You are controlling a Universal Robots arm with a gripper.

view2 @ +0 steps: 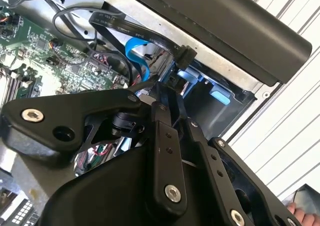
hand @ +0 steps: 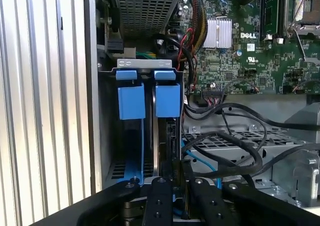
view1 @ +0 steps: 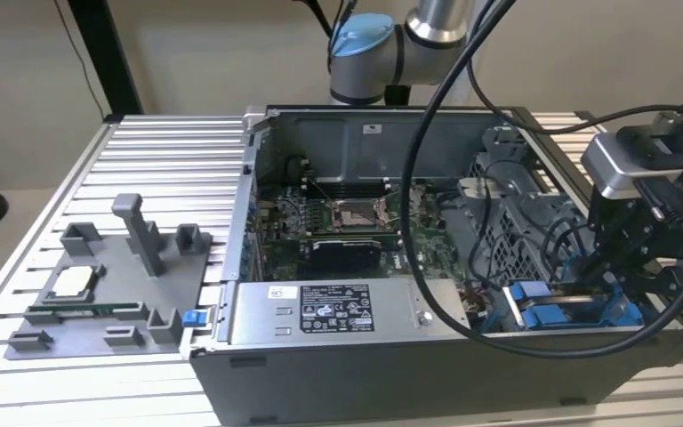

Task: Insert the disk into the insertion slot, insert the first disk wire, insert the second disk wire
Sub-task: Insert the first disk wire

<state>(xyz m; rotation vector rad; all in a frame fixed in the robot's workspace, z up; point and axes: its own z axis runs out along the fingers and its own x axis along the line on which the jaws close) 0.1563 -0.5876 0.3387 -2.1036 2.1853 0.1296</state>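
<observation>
Disk [hand: 168, 136] sits edge-on in the insertion slot [hand: 106, 136]; cannot tell if jaws grip.

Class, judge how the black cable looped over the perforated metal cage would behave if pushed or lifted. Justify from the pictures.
Probably floppy: in the first wrist view the black cable sags in loose curves across the perforated cage. Likely light, being thin; it may snag, since other cables cross it.
</observation>
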